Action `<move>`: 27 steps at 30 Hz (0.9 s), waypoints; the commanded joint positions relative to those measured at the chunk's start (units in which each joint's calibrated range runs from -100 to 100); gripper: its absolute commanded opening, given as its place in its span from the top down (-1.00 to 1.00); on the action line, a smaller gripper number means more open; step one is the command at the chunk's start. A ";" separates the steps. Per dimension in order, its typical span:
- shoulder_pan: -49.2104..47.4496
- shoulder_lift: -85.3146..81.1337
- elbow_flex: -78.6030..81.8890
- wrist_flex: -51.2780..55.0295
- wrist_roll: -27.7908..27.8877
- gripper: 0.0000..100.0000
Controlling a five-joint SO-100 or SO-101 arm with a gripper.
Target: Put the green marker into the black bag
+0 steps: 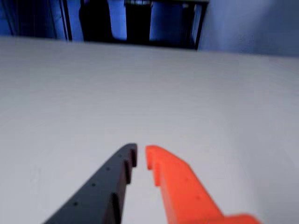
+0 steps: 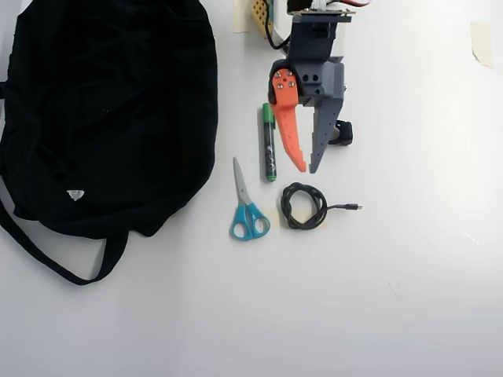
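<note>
Broadly, white worktop (image 2: pixel 409 298) under everything, in the overhead view. Largest by far: black bag (image 2: pixel 102 110), slumped at upper left, strap looping off its lower edge, white label facing up; no opening visible from above, so hard to tell where a marker would go in. Next, arm and gripper (image 2: pixel 307 169) at top centre, pointing down the picture, orange finger beside the dark one, jaws nearly pressed together with only a slim gap at the tips, pinching nothing. Same in the wrist view (image 1: pixel 140 155): tips close, bare worktop beyond. Then blue-handled scissors (image 2: pixel 246 204) and coiled black cable (image 2: pixel 303 206), lying below the gripper, near each other, probably just distractors. Smallest: green marker (image 2: pixel 269 143), flat on the worktop, lengthwise just left of the orange finger, apart from the bag. Not yet grasped; likely wants jaws spread and shifted left over it.
</note>
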 commanded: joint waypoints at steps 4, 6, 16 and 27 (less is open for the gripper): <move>0.50 9.51 -18.38 -1.13 -0.09 0.96; 0.50 11.92 -21.26 -1.13 0.02 0.96; -0.18 12.83 -21.53 -0.53 0.28 0.96; -1.30 10.92 -18.30 3.35 -0.19 0.96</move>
